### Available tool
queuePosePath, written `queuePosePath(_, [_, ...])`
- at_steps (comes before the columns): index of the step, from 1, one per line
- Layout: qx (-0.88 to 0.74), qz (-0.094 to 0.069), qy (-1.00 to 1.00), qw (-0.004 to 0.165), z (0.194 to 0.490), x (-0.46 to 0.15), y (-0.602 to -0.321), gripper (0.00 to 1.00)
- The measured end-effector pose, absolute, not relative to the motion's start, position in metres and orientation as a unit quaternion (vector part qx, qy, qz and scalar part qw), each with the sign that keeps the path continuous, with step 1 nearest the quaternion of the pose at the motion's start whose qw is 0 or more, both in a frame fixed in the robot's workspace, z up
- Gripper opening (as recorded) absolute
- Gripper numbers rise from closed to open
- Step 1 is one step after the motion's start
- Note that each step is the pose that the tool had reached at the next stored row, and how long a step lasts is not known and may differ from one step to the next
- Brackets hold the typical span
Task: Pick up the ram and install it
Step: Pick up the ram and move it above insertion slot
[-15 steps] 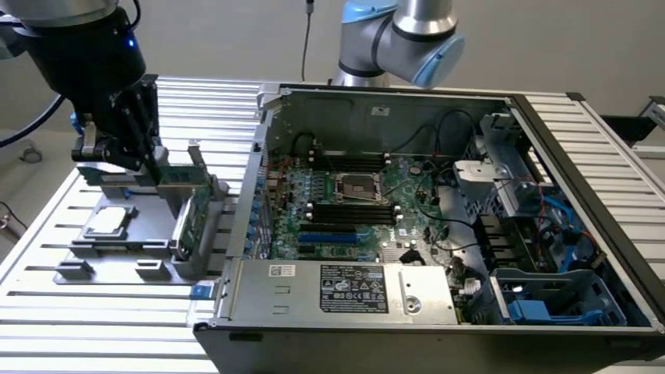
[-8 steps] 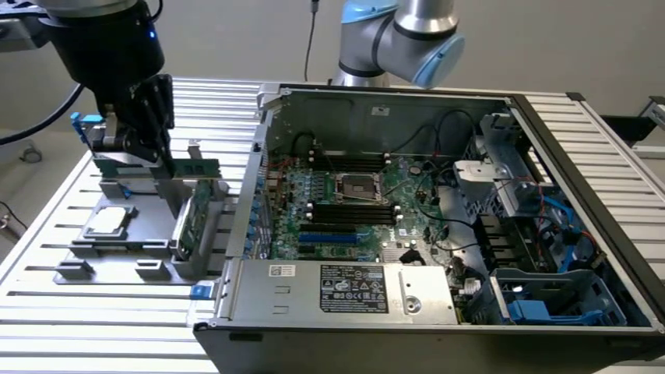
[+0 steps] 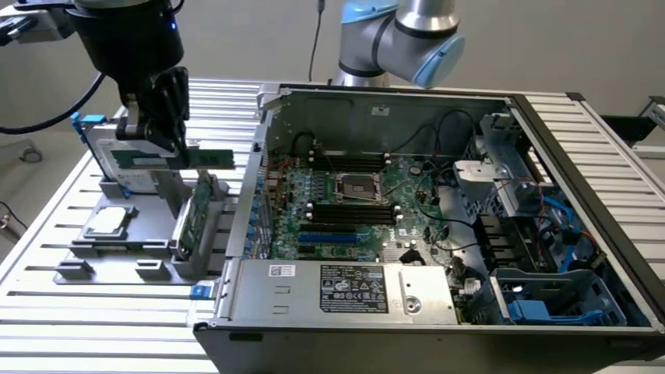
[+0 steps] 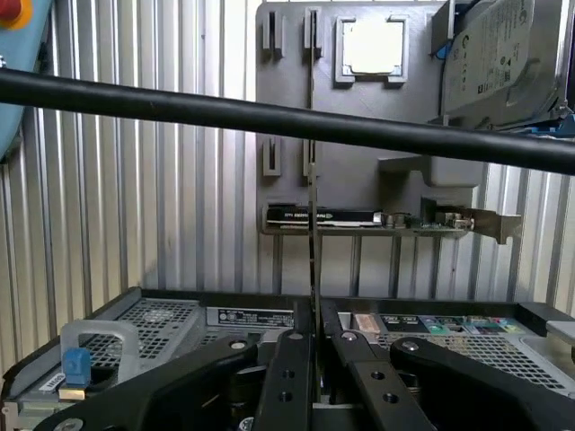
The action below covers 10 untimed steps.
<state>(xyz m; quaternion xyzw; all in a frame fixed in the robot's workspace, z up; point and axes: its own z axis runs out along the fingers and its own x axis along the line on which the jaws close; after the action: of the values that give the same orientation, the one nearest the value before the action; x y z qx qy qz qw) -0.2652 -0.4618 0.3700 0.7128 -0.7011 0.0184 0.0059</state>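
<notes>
The ram (image 3: 198, 159) is a thin green stick that hangs level above the grey parts holder (image 3: 114, 249) at the exterior view's left. My gripper (image 3: 164, 148) is shut on its middle from above. In the wrist view the ram (image 4: 312, 180) shows edge-on as a thin line running out from between the black fingers (image 4: 289, 368), and my gripper (image 4: 312, 346) is pressed on it. The open computer case (image 3: 582, 140) lies at the exterior view's right, with its black memory slots (image 3: 353, 212) beside the processor socket (image 3: 359, 185).
A green expansion card (image 3: 195, 218) with a metal bracket stands in the holder under the ram. A silver hard drive (image 3: 102, 148) and a processor chip (image 3: 109, 222) also sit on the holder. A black cable (image 4: 269, 117) crosses the wrist view. A slatted metal table (image 3: 42, 312) carries everything.
</notes>
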Motion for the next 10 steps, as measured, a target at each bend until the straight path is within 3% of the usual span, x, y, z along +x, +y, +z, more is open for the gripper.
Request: queuePosePath(10, [0.713,0.018,-0.701,0.006,0.371,-0.247,-0.444,0.14])
